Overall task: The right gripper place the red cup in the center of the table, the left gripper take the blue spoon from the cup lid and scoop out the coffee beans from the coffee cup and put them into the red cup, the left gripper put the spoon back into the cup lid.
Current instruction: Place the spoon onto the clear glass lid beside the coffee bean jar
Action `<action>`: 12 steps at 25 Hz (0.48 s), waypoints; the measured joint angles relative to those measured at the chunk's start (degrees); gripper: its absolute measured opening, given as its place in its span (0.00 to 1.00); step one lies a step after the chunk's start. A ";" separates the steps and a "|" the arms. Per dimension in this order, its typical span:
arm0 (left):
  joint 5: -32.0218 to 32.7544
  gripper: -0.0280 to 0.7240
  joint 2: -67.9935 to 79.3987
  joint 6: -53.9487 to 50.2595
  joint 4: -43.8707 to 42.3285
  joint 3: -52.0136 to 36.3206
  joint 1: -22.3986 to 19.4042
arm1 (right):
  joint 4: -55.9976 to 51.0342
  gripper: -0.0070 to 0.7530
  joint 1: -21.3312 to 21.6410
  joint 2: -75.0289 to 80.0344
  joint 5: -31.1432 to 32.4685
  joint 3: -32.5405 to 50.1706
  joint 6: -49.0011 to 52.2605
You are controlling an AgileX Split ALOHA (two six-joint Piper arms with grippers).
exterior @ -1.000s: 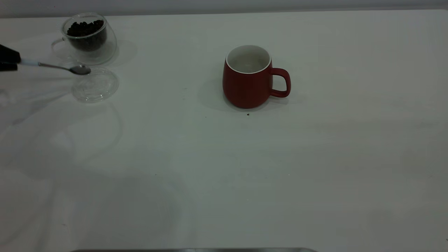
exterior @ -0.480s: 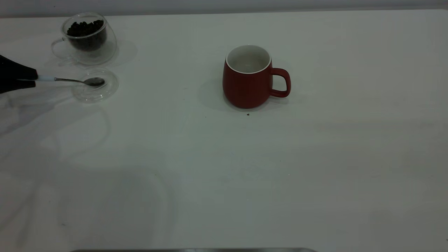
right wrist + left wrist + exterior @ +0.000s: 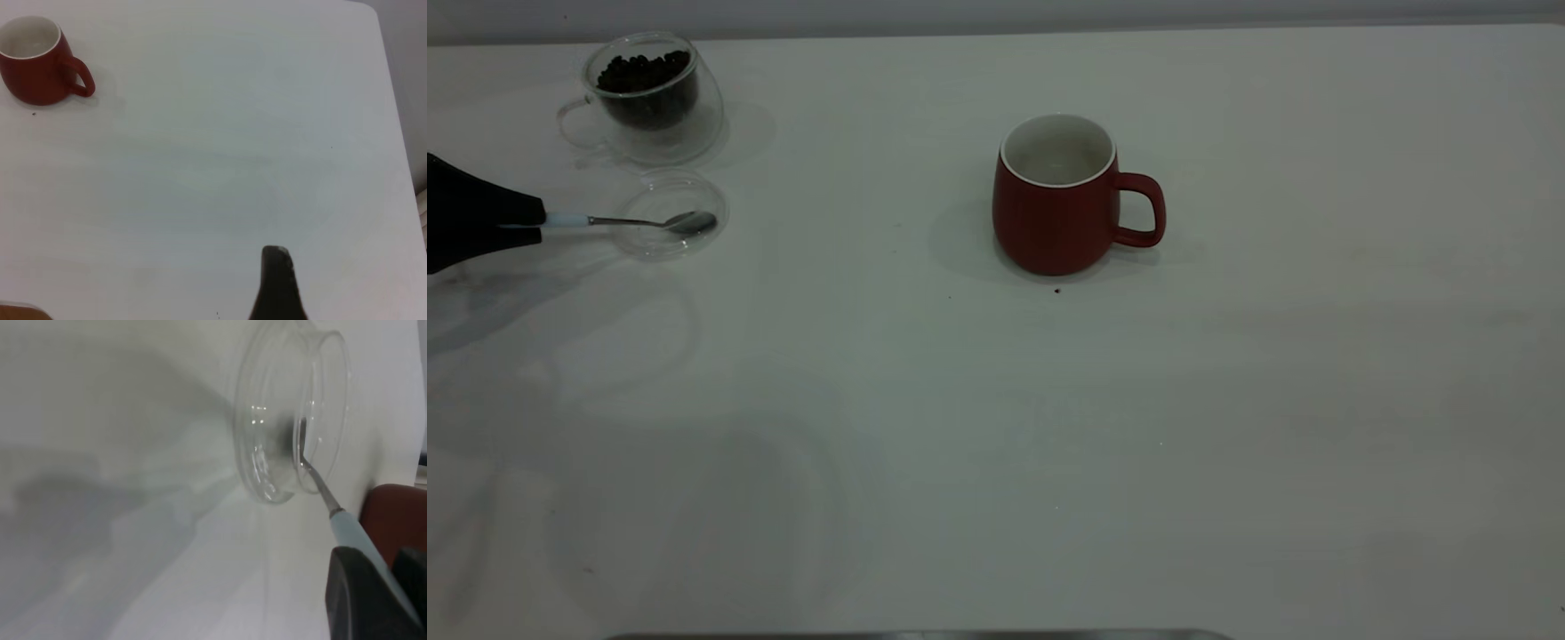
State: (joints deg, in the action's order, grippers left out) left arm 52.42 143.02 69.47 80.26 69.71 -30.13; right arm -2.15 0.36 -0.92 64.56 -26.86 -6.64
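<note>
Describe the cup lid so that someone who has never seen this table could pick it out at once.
Start at the far left corner of the table, where the coffee cup stands, full of dark beans. Just in front of it lies the lid, with the spoon's metal bowl resting in it. Unlike the cup and the red cup, it is a flat, shallow, clear disc with a raised rim.

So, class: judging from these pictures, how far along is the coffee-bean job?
Done: the red cup stands mid-table. Its visible inside looks white, so scooping cannot be confirmed; coffee beans fill the coffee cup. In hand: the left tool grips the blue spoon, bowl over the cup lid. Left: release the spoon. The right tool is parked away.
</note>
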 joint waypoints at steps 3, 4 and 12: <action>0.06 0.20 0.05 0.56 0.00 0.00 0.00 | 0.00 0.79 0.00 0.00 0.00 0.00 0.00; 0.06 0.20 0.05 0.67 0.00 0.00 0.05 | 0.00 0.79 0.00 0.00 0.00 0.00 0.00; 0.06 0.31 0.06 0.88 1.35 0.00 0.05 | 0.00 0.79 0.00 0.00 0.00 0.00 0.00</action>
State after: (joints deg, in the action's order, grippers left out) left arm 52.48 143.08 70.35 81.61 69.71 -30.08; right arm -2.15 0.36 -0.92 64.56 -26.86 -6.64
